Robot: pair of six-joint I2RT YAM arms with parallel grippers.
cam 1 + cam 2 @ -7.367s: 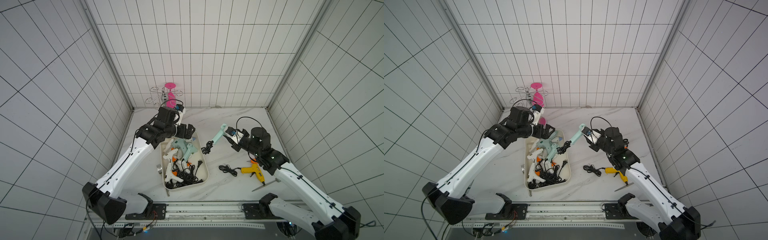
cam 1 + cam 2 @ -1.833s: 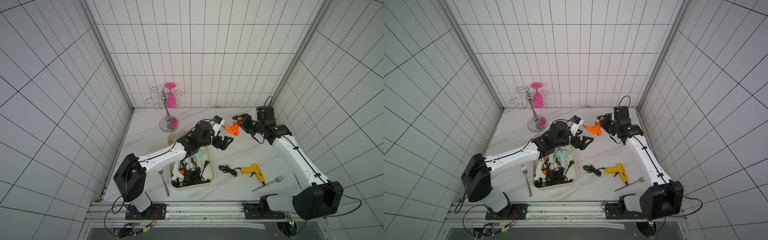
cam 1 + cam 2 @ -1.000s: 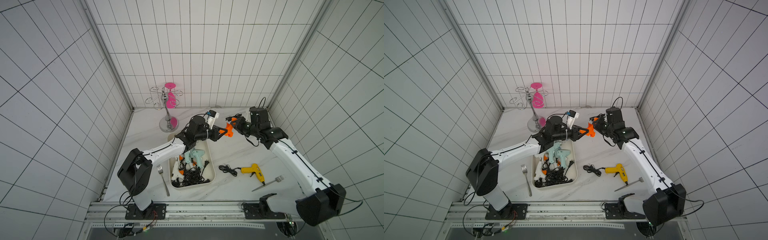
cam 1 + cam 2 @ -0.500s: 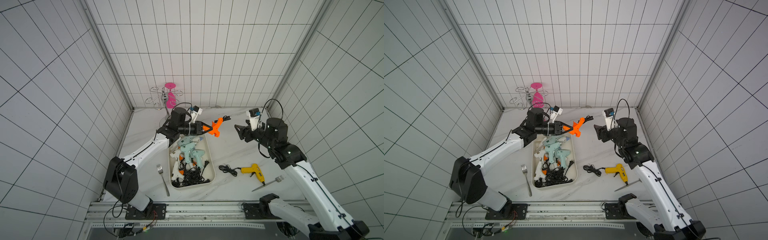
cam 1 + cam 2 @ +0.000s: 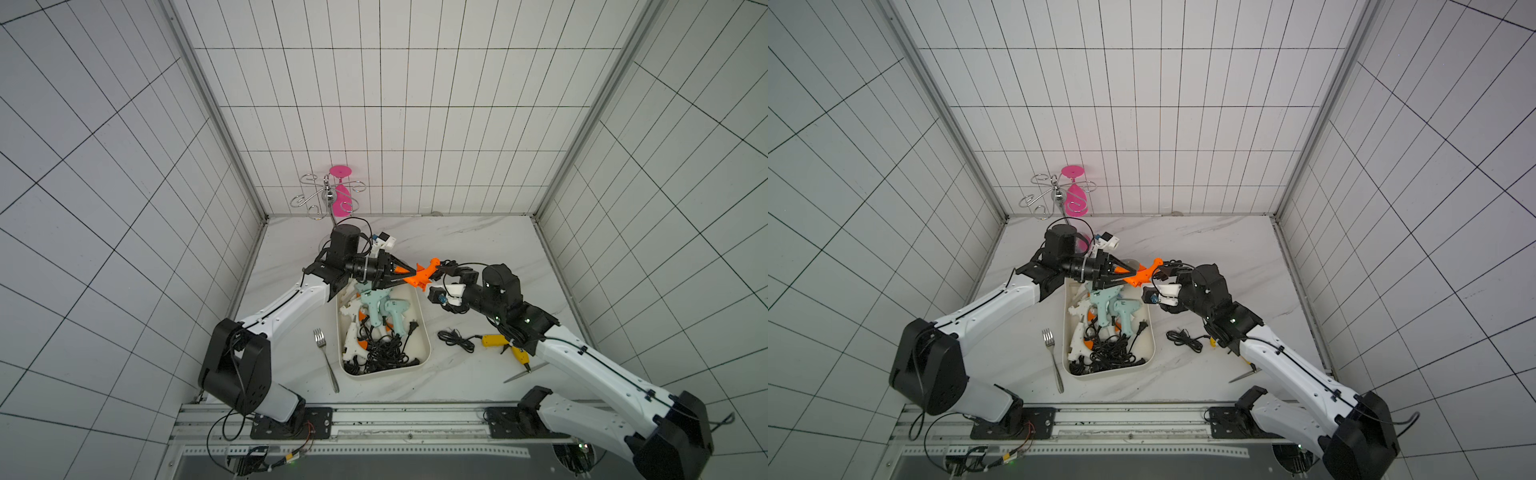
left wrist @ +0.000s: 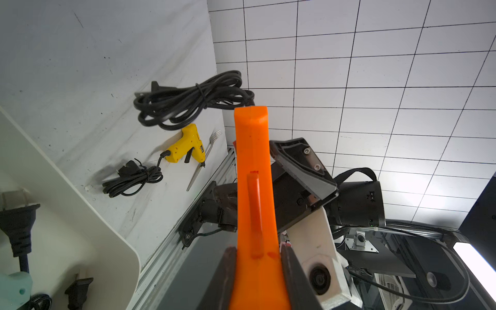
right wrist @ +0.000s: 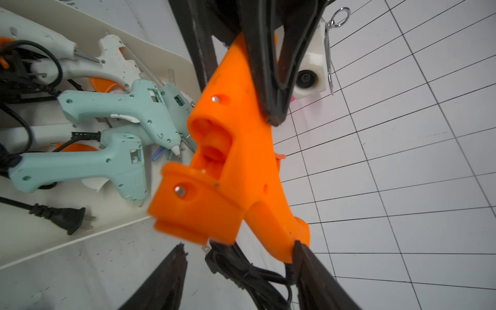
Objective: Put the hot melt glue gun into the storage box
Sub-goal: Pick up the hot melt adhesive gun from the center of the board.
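L arm (image 5: 291,301) / R arm (image 5: 590,365): white shells, blk joints+bases | blk cables (image 5: 272,309) along links | wrist cams (image 5: 383,242) in white blocks | R gripper (image 5: 435,279): dark tapered fingers (image 6: 303,166), 2 screws on one

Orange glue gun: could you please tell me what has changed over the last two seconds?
It passed from the right tool to the left tool, which now grips the orange glue gun near the storage box's far end. The right tool let go, drew back, and is close again, open. The yellow glue gun, fork and storage box stayed put.
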